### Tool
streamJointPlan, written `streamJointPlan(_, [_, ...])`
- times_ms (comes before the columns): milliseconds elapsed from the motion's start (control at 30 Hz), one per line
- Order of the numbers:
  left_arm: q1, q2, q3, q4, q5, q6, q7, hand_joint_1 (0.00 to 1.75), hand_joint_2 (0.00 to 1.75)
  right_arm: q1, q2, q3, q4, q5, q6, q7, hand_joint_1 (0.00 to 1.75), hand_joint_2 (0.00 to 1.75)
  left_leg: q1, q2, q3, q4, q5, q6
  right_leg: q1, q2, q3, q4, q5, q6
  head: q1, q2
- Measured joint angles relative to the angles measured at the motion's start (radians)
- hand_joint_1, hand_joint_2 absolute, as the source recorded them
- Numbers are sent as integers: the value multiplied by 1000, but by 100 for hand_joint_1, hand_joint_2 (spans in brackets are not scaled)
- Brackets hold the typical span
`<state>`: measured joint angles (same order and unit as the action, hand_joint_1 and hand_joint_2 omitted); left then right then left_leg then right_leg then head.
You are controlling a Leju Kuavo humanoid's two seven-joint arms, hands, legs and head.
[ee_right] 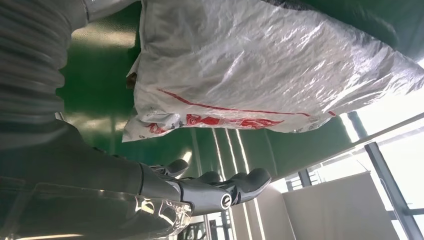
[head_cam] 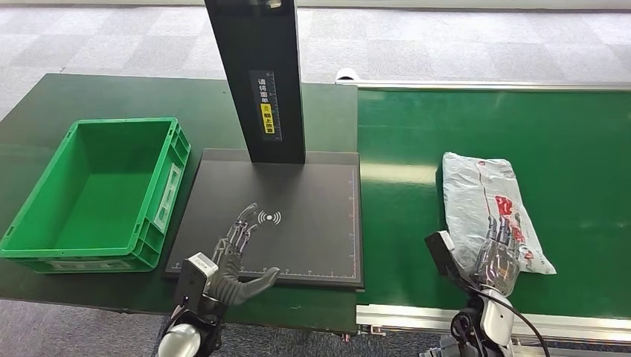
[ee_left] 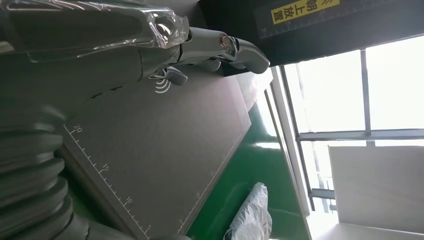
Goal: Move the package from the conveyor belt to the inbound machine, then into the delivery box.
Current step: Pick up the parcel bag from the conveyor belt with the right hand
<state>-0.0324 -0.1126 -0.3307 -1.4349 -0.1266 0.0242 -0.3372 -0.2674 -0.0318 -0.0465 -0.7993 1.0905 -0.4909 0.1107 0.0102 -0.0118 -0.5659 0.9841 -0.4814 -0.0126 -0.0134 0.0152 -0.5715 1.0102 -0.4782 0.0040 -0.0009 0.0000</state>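
Note:
A white plastic package (head_cam: pixel 484 204) with red print lies on the green conveyor belt (head_cam: pixel 580 149), also seen close up in the right wrist view (ee_right: pixel 260 65). My right hand (head_cam: pixel 500 253) hovers over its near end with fingers spread, holding nothing. My left hand (head_cam: pixel 234 256) is open above the near edge of the black inbound machine plate (head_cam: pixel 312 223), fingers stretched toward the wireless symbol. In the left wrist view the left hand (ee_left: pixel 150 45) reaches over the plate (ee_left: pixel 165 150), and the package (ee_left: pixel 252 212) shows beyond it. The green delivery box (head_cam: pixel 97 193) stands empty at the left.
The machine's black post (head_cam: pixel 257 74) with a yellow label rises from the plate's far edge. The box and plate rest on a dark green table (head_cam: pixel 119 97). The conveyor's metal rail (head_cam: pixel 417 316) runs along the near side. Grey tiled floor lies beyond.

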Motion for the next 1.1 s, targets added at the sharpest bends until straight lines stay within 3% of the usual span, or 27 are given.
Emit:
streamJointPlan(400, [-20, -14, 0, 20, -1, -10, 0, 0, 175, -102, 15, -7, 202, 46, 13, 38, 0, 175, 0, 0, 0, 0, 0, 0, 0, 0, 0, 0, 0, 0, 0, 0])
streamJointPlan(733, [-23, -15, 0, 30, 1, -13, 0, 0, 175, -167, 20, -80, 344, -69, 69, 8, 6, 175, 0, 0, 1, 0, 0, 0, 0, 0, 1, 0, 0, 0, 0, 0])
streamJointPlan(867, [-23, -15, 0, 33, 2, -15, 0, 0, 175, -184, 24, -118, 372, -116, 97, 2, 171, 175, 0, 0, 3, 0, 0, 0, 0, 0, 3, 0, 0, 0, 0, 0])
streamJointPlan(1100, [-25, -17, 0, 38, 6, -19, 0, 0, 175, -190, 26, -173, 393, -166, 101, -56, 175, 175, 0, -1, 6, 1, 0, 0, 0, -1, 7, 0, 0, 0, 0, 0])
